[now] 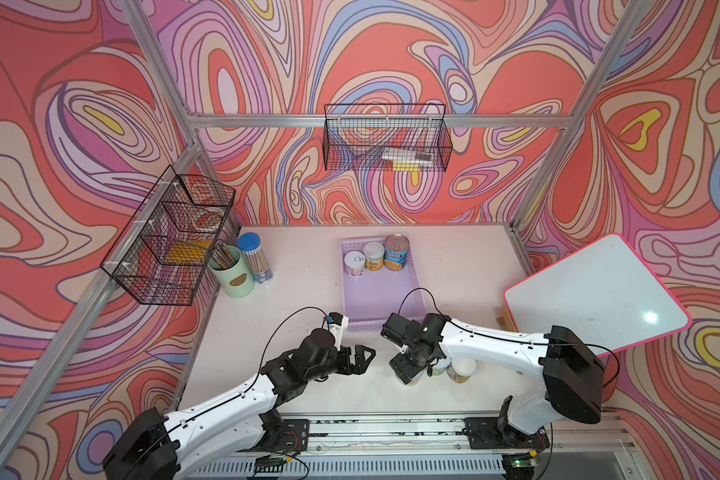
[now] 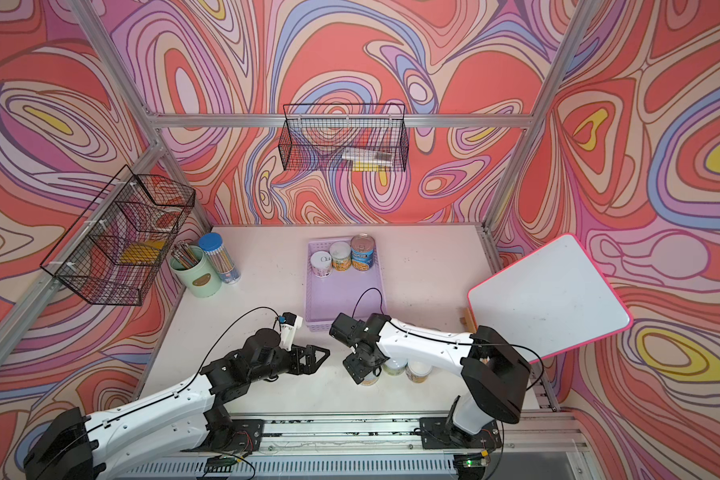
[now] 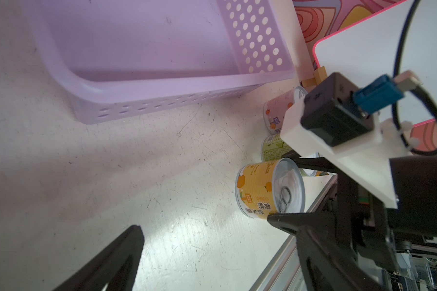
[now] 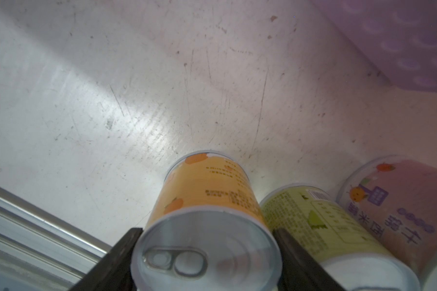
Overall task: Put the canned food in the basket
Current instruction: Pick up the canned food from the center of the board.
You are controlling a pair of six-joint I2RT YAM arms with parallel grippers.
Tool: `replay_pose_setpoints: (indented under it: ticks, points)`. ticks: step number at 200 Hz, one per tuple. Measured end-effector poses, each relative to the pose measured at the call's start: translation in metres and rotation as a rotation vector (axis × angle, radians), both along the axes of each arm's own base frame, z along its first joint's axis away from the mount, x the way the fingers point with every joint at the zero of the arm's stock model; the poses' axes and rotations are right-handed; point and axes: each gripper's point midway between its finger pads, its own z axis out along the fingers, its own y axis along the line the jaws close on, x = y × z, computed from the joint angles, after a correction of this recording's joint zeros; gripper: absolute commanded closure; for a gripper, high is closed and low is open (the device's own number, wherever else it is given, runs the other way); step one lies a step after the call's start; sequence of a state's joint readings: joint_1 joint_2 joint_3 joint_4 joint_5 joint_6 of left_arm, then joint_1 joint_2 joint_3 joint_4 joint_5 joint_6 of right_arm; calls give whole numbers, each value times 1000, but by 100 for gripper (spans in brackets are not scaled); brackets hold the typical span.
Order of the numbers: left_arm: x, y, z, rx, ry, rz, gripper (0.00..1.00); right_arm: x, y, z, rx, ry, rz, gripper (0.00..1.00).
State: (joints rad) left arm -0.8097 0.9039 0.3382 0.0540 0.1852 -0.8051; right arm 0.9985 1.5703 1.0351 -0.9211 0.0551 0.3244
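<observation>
Yellow can (image 4: 205, 201), upright near but outside the lilac basket (image 4: 401, 45), stands between the right gripper's (image 4: 207, 233) close-set fingers, contact unclear; one finger may knock the neighbouring green can (image 4: 313, 214); left gripper (image 1: 364, 357) gapes wide.

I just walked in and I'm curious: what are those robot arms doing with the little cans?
They are putting cans into the shallow lilac plastic basket. Three cans stand at its far end. The right gripper has its fingers against both sides of a short yellow-labelled can with a pull-tab lid, which stands on the white table beside a green-labelled can and a pink-labelled can. The left gripper hangs open nearby, holding nothing.
</observation>
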Motion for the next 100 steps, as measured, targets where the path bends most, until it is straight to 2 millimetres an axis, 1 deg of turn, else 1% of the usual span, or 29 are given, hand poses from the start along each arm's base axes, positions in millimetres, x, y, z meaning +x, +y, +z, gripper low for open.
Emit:
replay_pose_setpoints:
  ticks: [31, 45, 60, 72, 100]
  points:
    - [-1, -3, 0, -6, 6, -12, 1, 0, 0, 3, 2, 1, -3, 33]
    - [-1, -4, 1, -10, 4, -16, 1, 1, 2, 10, 14, -5, -6, 35]
    - [0, -4, 6, -11, -5, -19, 1, 3, 6, 23, 40, -21, -9, 36]
    - [2, -5, 14, -16, -22, -21, 1, 6, 10, 35, 64, -39, -10, 36]
    - [9, -4, 43, -40, -85, -11, 1, 11, 14, 60, 105, -80, -12, 36]
